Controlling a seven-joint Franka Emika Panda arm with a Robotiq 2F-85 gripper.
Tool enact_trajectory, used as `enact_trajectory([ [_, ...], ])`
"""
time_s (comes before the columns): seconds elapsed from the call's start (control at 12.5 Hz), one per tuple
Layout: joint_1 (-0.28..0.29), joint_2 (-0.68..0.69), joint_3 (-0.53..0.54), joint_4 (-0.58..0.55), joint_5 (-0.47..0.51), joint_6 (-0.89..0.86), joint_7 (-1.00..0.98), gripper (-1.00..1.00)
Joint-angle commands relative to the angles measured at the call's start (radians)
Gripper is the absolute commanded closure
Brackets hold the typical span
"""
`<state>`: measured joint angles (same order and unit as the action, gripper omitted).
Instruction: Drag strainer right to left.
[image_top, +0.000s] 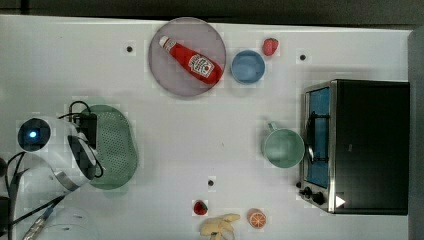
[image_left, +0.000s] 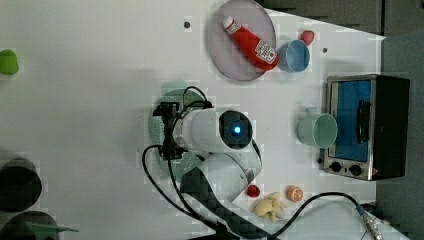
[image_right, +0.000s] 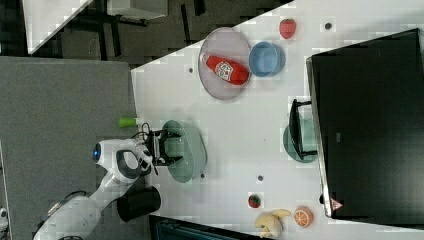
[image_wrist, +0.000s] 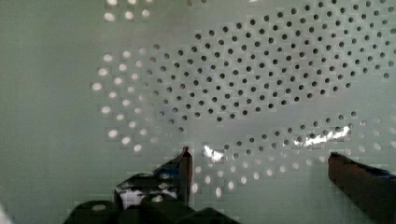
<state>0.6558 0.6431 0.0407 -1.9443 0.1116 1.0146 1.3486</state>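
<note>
Mostly done I reckon: pale mint-green holey plastic strainer (image_top: 117, 147) sits at the top view's left of the white tabletop (image_top: 200, 130), my pincer (image_wrist: 259, 161) spread wide inside it.

White table (image_top: 165, 150) carries strainer (image_top: 117, 147), plate (image_top: 172, 75), toaster oven (image_top: 370, 145).
</note>
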Motion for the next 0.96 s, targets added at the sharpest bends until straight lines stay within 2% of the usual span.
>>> enact_trajectory([
  [0.08,0.029,0.032,0.018,0.070,0.009,-0.014,0.064,-1.00],
  [0.24,0.030,0.029,0.007,0.072,0.007,-0.014,0.057,-1.00],
  [0.4,0.029,-0.016,-0.016,0.060,-0.002,-0.111,-0.014,-1.00],
  [0.72,0.024,-0.217,-0.120,0.053,-0.009,-0.403,-0.304,-1.00],
  [0.96,0.011,-0.399,-0.226,0.052,-0.009,-0.559,-0.518,-1.00],
])
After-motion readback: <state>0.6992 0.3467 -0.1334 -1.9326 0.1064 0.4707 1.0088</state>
